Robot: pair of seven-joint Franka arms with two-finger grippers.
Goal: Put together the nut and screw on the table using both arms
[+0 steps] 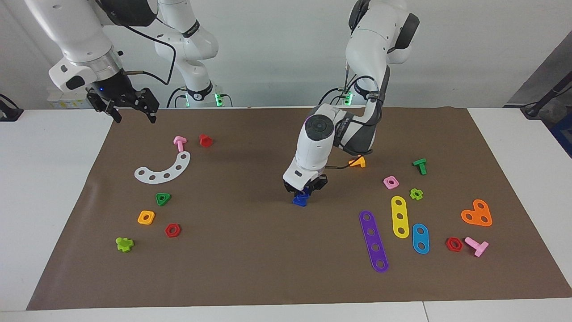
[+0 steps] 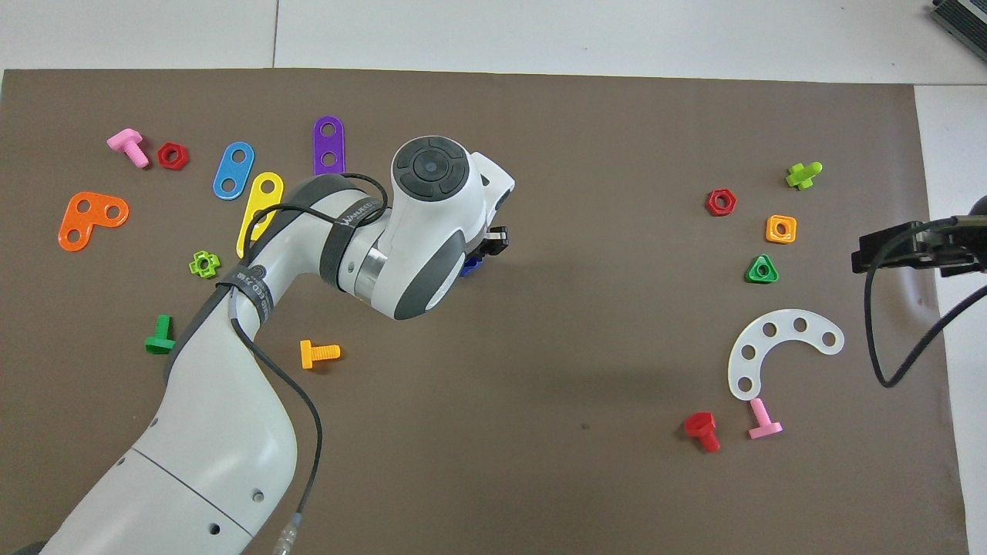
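Note:
My left gripper (image 1: 304, 191) is down at the middle of the brown mat (image 1: 250, 250), its fingers closed around a small dark-blue piece (image 1: 301, 199) that touches the mat. The nut and the screw seem to be together there, and I cannot tell one from the other. In the overhead view the left arm's wrist covers most of it, and only a blue edge (image 2: 469, 267) shows beside the gripper (image 2: 484, 253). My right gripper (image 1: 134, 112) is open and empty, and it waits raised over the middle of the mat's edge at the right arm's end (image 2: 887, 250).
An orange screw (image 1: 358, 162) lies close to the left arm's wrist. Pink nut (image 1: 390, 182), green screw (image 1: 420, 166) and several flat plates (image 1: 400, 216) lie toward the left arm's end. White curved plate (image 1: 164, 169), green triangle (image 1: 162, 198), orange nut (image 1: 146, 217) and red screw (image 1: 205, 140) lie toward the right arm's end.

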